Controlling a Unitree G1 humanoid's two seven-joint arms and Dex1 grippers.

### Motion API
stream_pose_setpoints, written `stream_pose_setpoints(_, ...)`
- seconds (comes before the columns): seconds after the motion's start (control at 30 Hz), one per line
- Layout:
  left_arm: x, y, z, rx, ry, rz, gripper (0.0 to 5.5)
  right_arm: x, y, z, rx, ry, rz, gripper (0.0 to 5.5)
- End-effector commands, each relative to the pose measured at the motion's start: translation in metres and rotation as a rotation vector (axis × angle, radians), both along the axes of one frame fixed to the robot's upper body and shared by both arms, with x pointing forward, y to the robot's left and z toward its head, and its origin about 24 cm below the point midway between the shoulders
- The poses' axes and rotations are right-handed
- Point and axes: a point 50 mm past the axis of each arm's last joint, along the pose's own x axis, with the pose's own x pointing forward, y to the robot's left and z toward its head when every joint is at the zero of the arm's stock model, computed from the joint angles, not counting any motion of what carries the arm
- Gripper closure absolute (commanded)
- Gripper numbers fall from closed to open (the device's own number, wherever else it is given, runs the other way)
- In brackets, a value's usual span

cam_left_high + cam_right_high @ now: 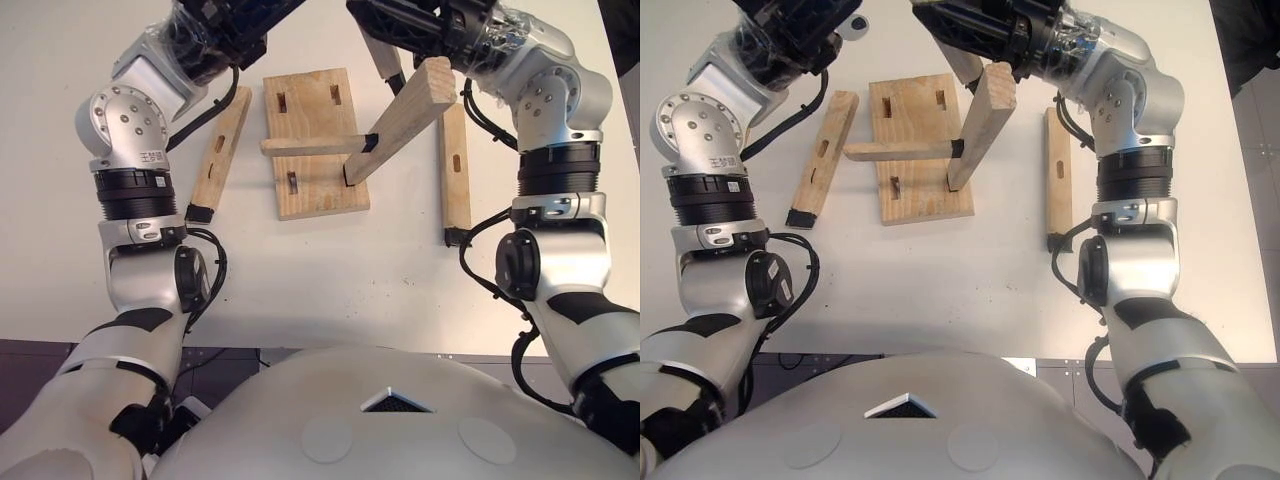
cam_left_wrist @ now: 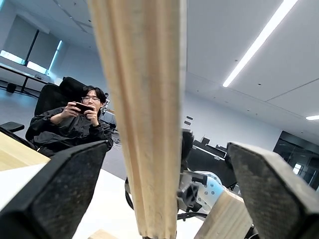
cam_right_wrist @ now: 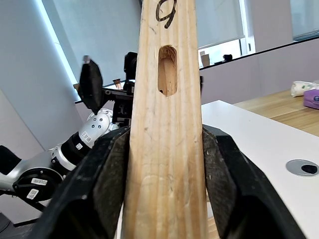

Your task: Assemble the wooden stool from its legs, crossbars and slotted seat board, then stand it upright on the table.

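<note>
- Seat board [image 1: 310, 110] lies flat, slots up.
- My right claw [image 3: 164, 189] is clamped on a slotted leg [image 1: 410, 115], tilted over the board's right edge.
- Crossbar [image 1: 305, 146] runs from another leg across the board.
- I see left claw [image 2: 162, 194] gaping wide, wood strip [image 2: 144, 99] between.

White table [image 1: 330, 285] bears the slotted seat board [image 1: 315, 195], flat; left leg [image 1: 222, 150] and right leg [image 1: 456, 175] lie either side.
</note>
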Motion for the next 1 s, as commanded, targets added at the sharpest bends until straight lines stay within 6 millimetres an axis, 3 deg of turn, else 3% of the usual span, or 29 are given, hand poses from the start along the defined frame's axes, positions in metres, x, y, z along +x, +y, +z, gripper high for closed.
stream_pose_setpoints(0.03,0.002,-0.003,0.006,0.006,0.009,-0.002,1.11,-0.001,0.007,0.01,-0.016,-0.04,0.059,3.45)
stream_pose_setpoints(0.53,-0.009,-0.002,-0.002,0.023,-0.015,-0.049,3.41,-0.001,0.014,0.015,-0.011,-0.038,0.109,3.45)
stream_pose_setpoints(0.83,0.0,0.007,-0.006,0.11,-0.074,0.088,3.48,0.006,0.015,0.012,-0.026,-0.005,0.036,3.45)
stream_pose_setpoints(1.0,0.005,0.011,-0.017,0.203,-0.142,0.196,3.49,0.013,0.014,0.002,-0.067,0.022,-0.029,2.47)
